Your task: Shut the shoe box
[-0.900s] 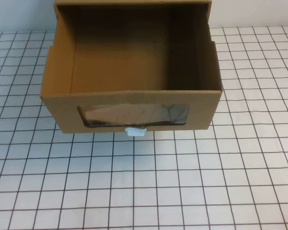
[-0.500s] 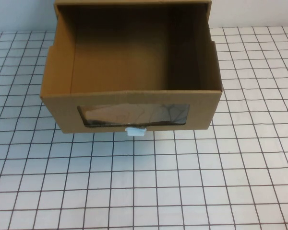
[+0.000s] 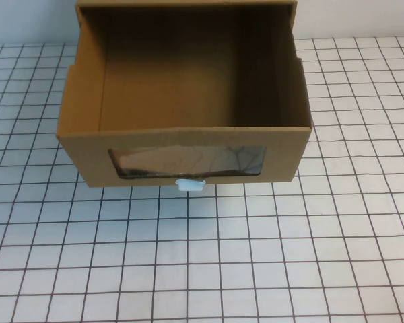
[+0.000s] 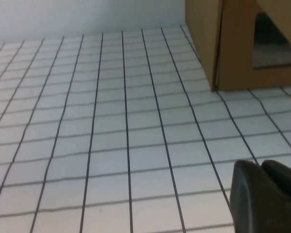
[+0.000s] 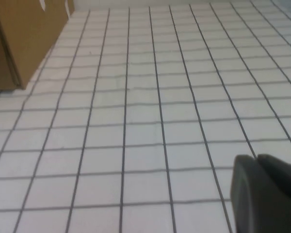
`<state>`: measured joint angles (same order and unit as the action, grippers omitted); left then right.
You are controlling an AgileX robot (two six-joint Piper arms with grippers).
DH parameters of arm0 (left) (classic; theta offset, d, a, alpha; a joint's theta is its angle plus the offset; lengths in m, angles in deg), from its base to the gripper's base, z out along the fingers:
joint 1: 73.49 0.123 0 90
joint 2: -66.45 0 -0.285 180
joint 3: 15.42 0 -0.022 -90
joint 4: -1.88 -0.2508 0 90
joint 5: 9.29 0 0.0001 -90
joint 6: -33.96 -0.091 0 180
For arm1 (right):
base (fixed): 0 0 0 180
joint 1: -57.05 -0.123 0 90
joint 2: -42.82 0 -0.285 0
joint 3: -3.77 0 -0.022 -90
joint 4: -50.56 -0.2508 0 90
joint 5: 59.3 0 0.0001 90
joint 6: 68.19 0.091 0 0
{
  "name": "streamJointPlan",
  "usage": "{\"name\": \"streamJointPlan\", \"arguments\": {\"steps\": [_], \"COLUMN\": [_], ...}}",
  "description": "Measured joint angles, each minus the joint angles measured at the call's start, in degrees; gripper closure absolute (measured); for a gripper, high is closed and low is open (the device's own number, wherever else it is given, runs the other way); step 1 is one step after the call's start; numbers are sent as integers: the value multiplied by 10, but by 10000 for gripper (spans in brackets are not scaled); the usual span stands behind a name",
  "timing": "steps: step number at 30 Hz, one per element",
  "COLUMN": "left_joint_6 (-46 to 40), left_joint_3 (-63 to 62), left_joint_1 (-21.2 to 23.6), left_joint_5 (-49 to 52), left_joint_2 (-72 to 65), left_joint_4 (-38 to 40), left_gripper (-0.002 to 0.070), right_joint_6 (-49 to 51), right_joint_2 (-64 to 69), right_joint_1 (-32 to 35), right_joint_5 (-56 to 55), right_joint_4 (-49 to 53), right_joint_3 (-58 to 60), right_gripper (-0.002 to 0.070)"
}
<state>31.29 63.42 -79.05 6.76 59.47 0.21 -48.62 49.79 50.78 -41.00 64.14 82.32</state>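
Observation:
The shoe box (image 3: 182, 145) is brown cardboard, with its drawer pulled out toward me and its inside empty. Its front has a clear window (image 3: 187, 161) and a small white pull tab (image 3: 190, 184) below that window. The box's corner also shows in the left wrist view (image 4: 242, 43) and in the right wrist view (image 5: 24, 34). My left gripper (image 4: 258, 164) is shut and empty, low over the table, apart from the box. My right gripper (image 5: 254, 158) is shut and empty, low over the table, apart from the box. Neither gripper shows in the high view.
The table (image 3: 256, 256) is white with a black grid. A pale wall (image 3: 27, 20) stands behind the box. Open table lies in front of the box and to both its sides.

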Motion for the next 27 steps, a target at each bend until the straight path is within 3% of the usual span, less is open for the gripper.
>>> {"name": "streamJointPlan", "arguments": {"steps": [4, 8, 16, 22, 27], "left_joint_6": [0, 4, 10, 14, 13], "left_joint_3": [0, 0, 0, 0, 0], "left_joint_1": [0, 0, 0, 0, 0], "left_joint_5": [-59, -140, -468, -711, -779], "left_joint_2": [0, 0, 0, 0, 0], "left_joint_4": [0, 0, 0, 0, 2], "left_gripper": [677, 677, 677, 677, 678], "right_joint_6": [0, 0, 0, 0, 0], "right_joint_2": [0, 0, 0, 0, 0], "right_joint_1": [0, 0, 0, 0, 0], "right_joint_5": [-78, -228, -545, -639, -674], "right_joint_4": [0, 3, 8, 12, 3], "right_joint_3": [0, 0, 0, 0, 0], "right_gripper": [689, 689, 689, 689, 689]}}
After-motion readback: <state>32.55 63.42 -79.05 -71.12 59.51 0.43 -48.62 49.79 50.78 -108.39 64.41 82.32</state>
